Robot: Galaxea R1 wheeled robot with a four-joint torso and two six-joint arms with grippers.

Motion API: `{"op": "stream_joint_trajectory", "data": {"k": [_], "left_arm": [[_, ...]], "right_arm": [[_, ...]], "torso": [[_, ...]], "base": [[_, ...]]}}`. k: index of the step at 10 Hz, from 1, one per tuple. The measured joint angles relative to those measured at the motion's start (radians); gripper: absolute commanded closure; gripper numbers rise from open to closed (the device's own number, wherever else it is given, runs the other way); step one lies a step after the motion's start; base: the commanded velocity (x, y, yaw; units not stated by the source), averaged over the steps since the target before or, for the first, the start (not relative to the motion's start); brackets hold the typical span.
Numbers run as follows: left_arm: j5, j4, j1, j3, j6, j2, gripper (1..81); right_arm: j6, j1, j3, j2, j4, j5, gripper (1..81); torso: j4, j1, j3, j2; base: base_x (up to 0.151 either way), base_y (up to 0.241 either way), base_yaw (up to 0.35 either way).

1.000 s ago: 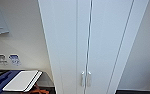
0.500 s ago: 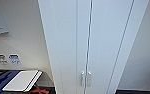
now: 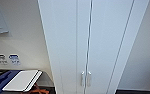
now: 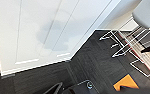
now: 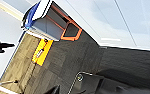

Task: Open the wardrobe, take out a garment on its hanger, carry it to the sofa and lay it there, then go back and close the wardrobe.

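Note:
The wardrobe (image 3: 91, 37) stands straight ahead in the head view, tall and white, with both panelled doors shut. Its two small vertical handles (image 3: 85, 78) sit side by side at the centre seam, low in that view. In the left wrist view, the wardrobe's lower doors (image 4: 41, 37) meet the dark carpet. The right wrist view takes in the wardrobe's foot (image 5: 126, 32) from the other side. A dark tip of my left gripper (image 4: 56, 88) and one of my right gripper (image 5: 53, 89) hang above the carpet, clear of the doors.
Left of the wardrobe stands a white-topped seat with blue cloth and an orange frame (image 3: 22, 80). Wall labels (image 3: 6, 58) sit above it. A white chair on thin metal legs (image 4: 126, 42) is on the other side. A yellow strip (image 5: 42, 51) lies on the floor.

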Motion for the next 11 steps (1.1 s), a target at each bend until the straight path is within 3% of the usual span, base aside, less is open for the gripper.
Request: {"op": "stream_joint_trajectory", "data": {"k": [6,11], "left_arm": [[0.079,0.004,-0.193,0.117,-0.002,-0.054,1.0],[0.141,0.004,-0.340,0.126,-0.025,-0.037,1.0]], "right_arm": [[0.001,0.199,0.105,-0.049,0.000,-0.060,1.0],[0.054,0.349,0.122,-0.060,0.002,-0.106,1.0]], "torso": [[0.000,0.001,-0.001,0.000],[0.000,0.002,-0.002,0.000]], "base": [[0.000,0.000,0.000],[0.000,0.000,0.000]]}}
